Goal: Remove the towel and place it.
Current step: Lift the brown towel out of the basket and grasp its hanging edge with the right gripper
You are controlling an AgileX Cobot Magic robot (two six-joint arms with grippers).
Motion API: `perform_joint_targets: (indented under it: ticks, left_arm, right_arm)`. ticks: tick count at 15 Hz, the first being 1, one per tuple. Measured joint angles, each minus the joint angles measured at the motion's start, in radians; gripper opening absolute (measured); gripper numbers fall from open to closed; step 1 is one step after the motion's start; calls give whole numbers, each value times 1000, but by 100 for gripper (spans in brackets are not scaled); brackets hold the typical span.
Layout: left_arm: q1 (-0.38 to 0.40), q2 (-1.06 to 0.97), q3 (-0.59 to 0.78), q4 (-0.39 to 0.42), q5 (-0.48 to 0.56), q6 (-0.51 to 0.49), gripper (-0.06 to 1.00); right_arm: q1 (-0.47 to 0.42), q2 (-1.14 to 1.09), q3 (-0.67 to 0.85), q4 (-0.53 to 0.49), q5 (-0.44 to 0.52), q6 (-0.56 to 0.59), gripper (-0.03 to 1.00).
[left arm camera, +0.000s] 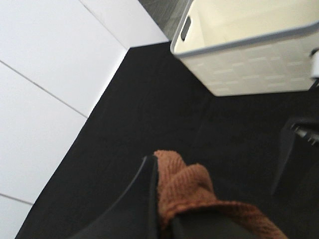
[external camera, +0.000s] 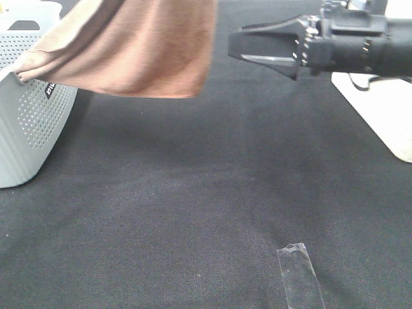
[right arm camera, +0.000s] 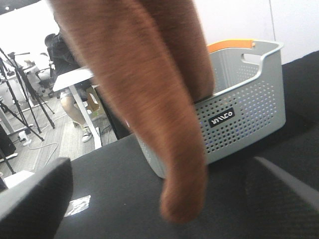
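Observation:
The reddish-brown towel (external camera: 141, 45) hangs lifted above the black table, its left part hanging free in front of the grey perforated basket (external camera: 26, 129). My left gripper (left arm camera: 162, 189) is shut on a bunched fold of the towel (left arm camera: 184, 186); it is out of the exterior high view. My right gripper (external camera: 233, 44) is open and empty, pointing left at the towel's right edge with a small gap between them. In the right wrist view the towel (right arm camera: 149, 89) hangs in front of the basket (right arm camera: 249, 109), between the spread fingers (right arm camera: 35, 194).
A white bin (external camera: 380, 109) stands at the right edge of the table and also shows in the left wrist view (left arm camera: 249, 64). A strip of clear tape (external camera: 299, 277) lies on the black cloth near the front. White panels border the table.

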Motion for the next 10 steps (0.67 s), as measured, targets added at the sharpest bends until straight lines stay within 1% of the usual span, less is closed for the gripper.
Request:
perform_joint_targets:
  ticks: [2, 5, 6, 8, 10]
  left_arm:
    - [0, 21, 0, -7, -33, 0, 0]
    - [0, 32, 0, -29, -83, 0, 0]
    - [0, 32, 0, -38, -122, 0, 0]
    - [0, 34, 0, -40, -152, 0, 0]
    - [0, 34, 0, -40, -158, 0, 0]
  right_arm:
    - [12, 38, -39, 2, -2, 17, 90]
    - [71, 63, -52, 1, -72, 18, 90]
    - [114, 71, -52, 0, -89, 18, 90]
    - [166, 73, -53, 0, -88, 18, 90]
    - [187, 74, -53, -7, -105, 18, 90]
